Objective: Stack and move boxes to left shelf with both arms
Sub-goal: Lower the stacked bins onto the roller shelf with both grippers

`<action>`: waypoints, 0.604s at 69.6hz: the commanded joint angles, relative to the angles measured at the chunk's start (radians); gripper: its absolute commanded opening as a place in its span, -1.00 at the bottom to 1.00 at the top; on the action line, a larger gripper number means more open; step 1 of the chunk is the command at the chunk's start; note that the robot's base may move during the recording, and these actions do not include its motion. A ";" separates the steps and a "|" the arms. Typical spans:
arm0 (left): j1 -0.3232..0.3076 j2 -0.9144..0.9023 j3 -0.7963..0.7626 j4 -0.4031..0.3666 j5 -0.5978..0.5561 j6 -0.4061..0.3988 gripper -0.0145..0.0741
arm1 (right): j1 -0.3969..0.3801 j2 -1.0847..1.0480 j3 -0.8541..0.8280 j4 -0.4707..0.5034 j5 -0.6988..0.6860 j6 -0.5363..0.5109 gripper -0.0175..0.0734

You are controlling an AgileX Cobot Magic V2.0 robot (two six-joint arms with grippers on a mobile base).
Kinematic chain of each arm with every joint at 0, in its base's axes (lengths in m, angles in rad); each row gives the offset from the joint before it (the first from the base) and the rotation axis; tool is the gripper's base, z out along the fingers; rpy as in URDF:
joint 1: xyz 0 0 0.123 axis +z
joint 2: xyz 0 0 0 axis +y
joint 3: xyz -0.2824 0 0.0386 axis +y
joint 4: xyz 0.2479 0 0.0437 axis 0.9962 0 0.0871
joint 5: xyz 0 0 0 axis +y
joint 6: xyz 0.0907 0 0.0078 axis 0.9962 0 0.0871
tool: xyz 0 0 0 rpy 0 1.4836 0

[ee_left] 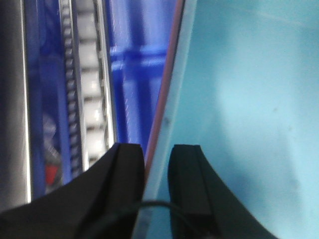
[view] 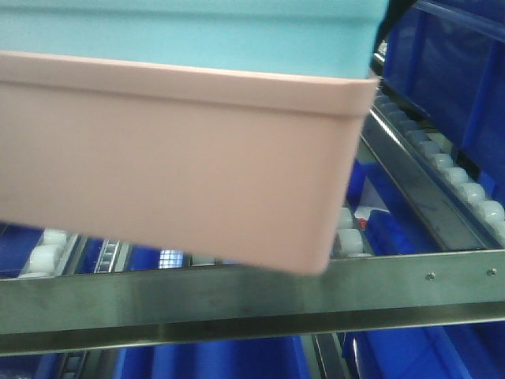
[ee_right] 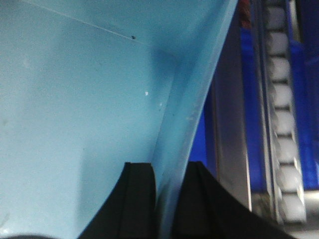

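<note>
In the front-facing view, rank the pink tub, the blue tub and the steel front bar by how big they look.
1. pink tub, though its nearness to the camera inflates it.
2. steel front bar, spanning the full width.
3. blue tub, nested inside, mostly cropped, so its true size stays unsure.

Matte black, wedge-shaped fingers are seen on the left gripper (ee_left: 157, 164) and right gripper (ee_right: 167, 186), with a thin black cable (ee_left: 149, 205) across the left.
</note>
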 commanded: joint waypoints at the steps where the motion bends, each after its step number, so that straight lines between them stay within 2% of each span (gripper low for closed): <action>1: -0.004 -0.045 -0.051 -0.120 -0.355 0.044 -0.70 | -0.041 -0.032 -0.047 -0.018 -0.345 -0.063 -0.49; 12: 0.053 0.009 -0.051 -0.120 -0.450 0.044 -0.70 | -0.120 0.004 -0.070 -0.018 -0.483 -0.072 -0.49; 21: 0.091 0.082 -0.051 -0.120 -0.561 0.044 -0.70 | -0.158 0.071 -0.123 -0.018 -0.556 -0.138 -0.49; 33: 0.124 0.161 -0.051 -0.120 -0.650 0.044 -0.70 | -0.170 0.178 -0.182 -0.021 -0.568 -0.200 -0.49; 42: 0.131 0.207 -0.051 -0.118 -0.656 0.044 -0.70 | -0.175 0.242 -0.188 -0.031 -0.576 -0.208 -0.49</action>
